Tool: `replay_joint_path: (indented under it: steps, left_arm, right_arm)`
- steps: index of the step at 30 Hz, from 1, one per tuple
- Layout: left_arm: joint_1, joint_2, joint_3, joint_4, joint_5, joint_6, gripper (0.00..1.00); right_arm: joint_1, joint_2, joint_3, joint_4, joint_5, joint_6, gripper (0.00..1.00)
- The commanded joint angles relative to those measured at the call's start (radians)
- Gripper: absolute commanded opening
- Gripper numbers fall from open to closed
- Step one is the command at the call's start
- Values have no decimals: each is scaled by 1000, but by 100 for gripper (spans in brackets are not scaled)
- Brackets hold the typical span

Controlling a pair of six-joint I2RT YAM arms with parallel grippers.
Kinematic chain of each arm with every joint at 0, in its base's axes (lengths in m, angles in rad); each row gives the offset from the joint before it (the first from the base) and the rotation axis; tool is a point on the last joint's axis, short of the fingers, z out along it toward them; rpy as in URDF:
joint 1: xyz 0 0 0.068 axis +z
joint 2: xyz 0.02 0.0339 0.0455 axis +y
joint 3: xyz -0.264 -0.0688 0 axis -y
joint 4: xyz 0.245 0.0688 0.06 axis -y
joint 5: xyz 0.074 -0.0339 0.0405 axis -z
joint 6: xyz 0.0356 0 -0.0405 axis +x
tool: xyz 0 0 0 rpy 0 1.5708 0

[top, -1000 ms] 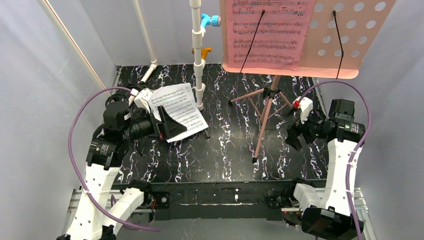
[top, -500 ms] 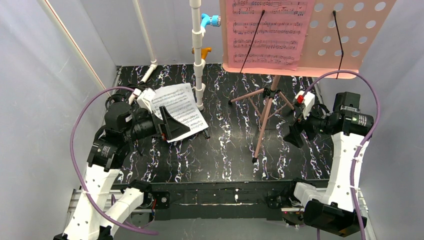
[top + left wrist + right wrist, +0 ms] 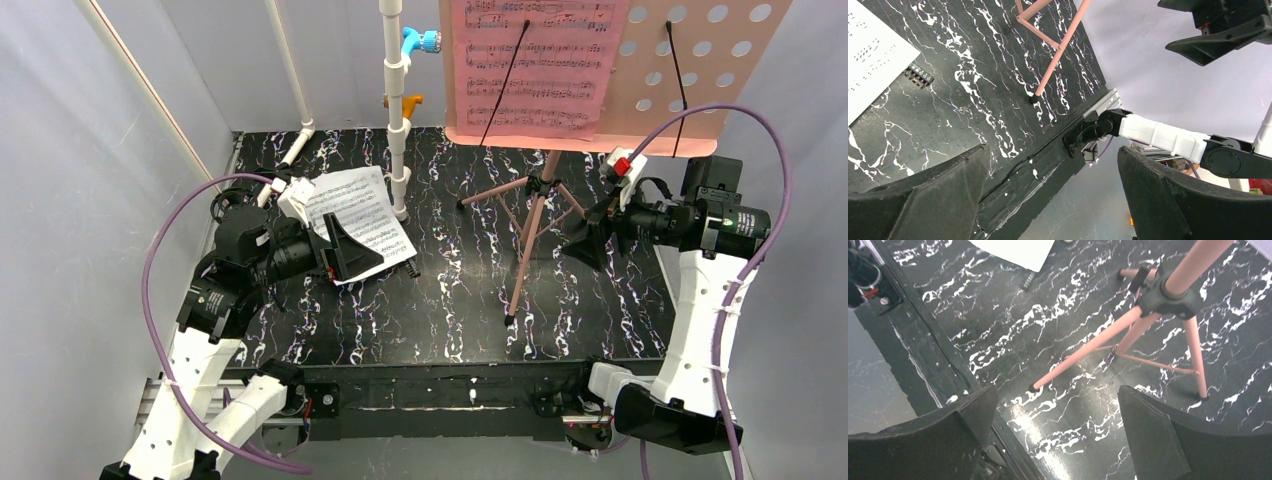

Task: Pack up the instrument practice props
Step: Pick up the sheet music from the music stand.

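Observation:
The pink tripod music stand [image 3: 537, 215] stands right of centre; its hole-punched desk [image 3: 700, 80] holds a pink sheet-music page [image 3: 530, 65] under black wire clips. A white sheet-music page [image 3: 357, 215] lies flat at the left. My left gripper [image 3: 350, 250] is open and empty, hovering over the white page's near edge. My right gripper [image 3: 588, 240] is open and empty, raised just right of the stand's legs [image 3: 1108, 337]. The white page's corner shows in the left wrist view [image 3: 873, 55]. No recorder tubes or yellow page show.
A white pipe frame [image 3: 397, 110] with blue and orange fittings rises behind the white page. A small black comb-like clip [image 3: 405, 268] lies by the page's near corner, also in the left wrist view [image 3: 918, 75]. Grey walls close in on both sides.
My right gripper has risen and moved back toward the stand's desk, staying open. My left gripper has shifted slightly right over the white page.

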Motion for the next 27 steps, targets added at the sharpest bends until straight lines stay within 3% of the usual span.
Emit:
replay_joint_path:
  steps: [1,14,27]
  left_arm:
    - [-6,-5,-2,7,-11,-2,98]
    - [-16,9,9,5,-33,-16,98]
    - [-18,13,12,4,-38,-22,98]
  right_arm:
    - [5,14,97,-12,-108,56,100]
    - [5,63,287,-8,-280,115,100]
    - [5,81,387,37,-311,174,100]
